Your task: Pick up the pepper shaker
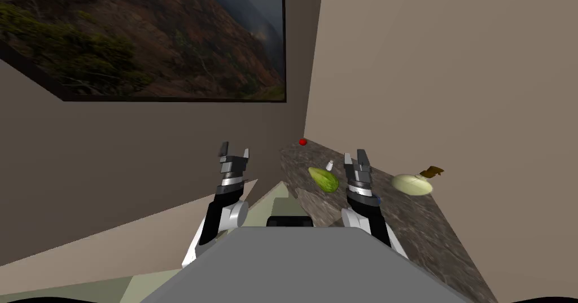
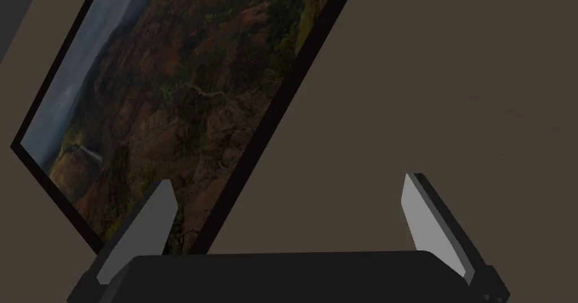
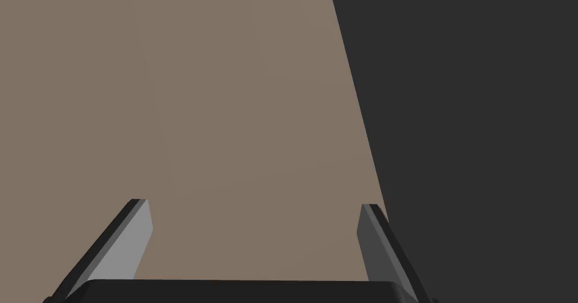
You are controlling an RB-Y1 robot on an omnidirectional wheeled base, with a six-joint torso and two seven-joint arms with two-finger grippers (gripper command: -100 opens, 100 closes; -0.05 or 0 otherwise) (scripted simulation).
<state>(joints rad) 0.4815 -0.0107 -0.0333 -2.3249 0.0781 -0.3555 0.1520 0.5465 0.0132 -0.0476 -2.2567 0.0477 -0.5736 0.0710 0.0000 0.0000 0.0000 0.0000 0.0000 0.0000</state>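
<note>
Pepper shaker: small, white, on the dark mottled surface along the R wall, towards its far end. It stands just behind a green veg and near the right pincer, on that pincer's L side. A small red thing lies further back at the corner. A pale round veg w/ a brown stalk is on the arm's other side, well apart from the shaker.

Both pincers are spread and pinching nothing. The right one hangs over the surface w/ its 2 blades aimed up at the wall, not at the shaker. The left pincer is raised too, off the surface's L edge.

Risks, as I judge them:
1. The wrist must tip down 1st. Until then its cam looks at the wall, so the approach goes by the head cam alone and could miss.
2. The shaker looks slim and light, so 1 blade touching before the other would prob. topple it or skid it away.
3. The green veg sits close, so a low sweep from the near side could shove it into the shaker.

Shaker appears upright: long axis approx. vertical, narrow end up, base on the surface. Its slight lean looks like the camera's slant. It's too small to tell more.
</note>
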